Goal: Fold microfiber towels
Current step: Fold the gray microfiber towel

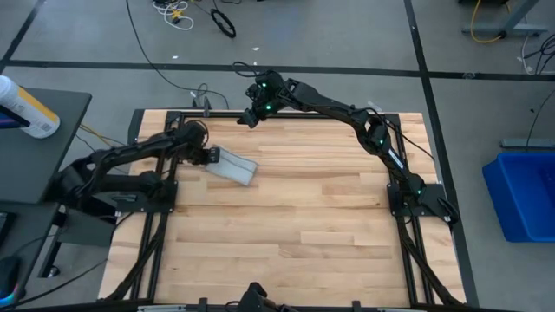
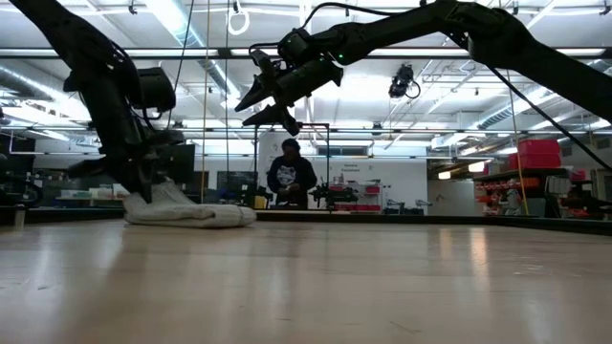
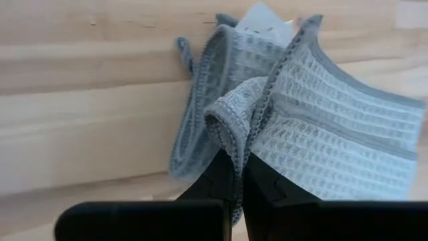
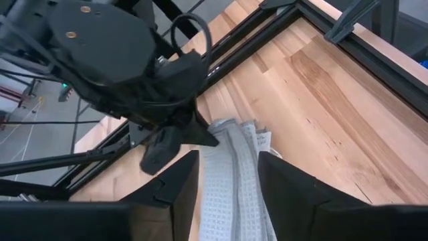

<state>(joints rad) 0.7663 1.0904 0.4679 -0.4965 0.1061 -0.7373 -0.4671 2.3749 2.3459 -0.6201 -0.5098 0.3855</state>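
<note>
A pale wooden table (image 1: 295,217) framed in black rails fills the workspace, set on a grey floor with loose cables. On its far-left part lies the microfiber towel (image 1: 234,165), a pale grey-blue ribbed cloth folded into a narrow, slightly bunched strip; from table height it reads as a low, soft heap (image 2: 191,212) resting flat on the wood. A small white tag (image 3: 262,19) shows at the end of the cloth farthest from the left wrist camera. The left gripper (image 1: 211,156) sits at the towel's left end, and the left wrist view shows its two dark fingers (image 3: 214,181) pressed together with a hemmed edge of the cloth (image 3: 301,120) pinched between them, the fabric standing up in a small fold just above the tips. The right gripper (image 1: 251,116) hangs above the table's far edge, apart from the cloth and well off the surface, as the low view confirms (image 2: 258,105); its fingers (image 4: 294,184) are spread, and between them the right wrist camera looks down on the towel (image 4: 231,181) and the left arm's wrist beside it. Outward from the table, a bright blue bin (image 1: 525,195) stands on the floor to the right, and in the room beyond a person (image 2: 291,178) in dark clothes stands at a bench.
</note>
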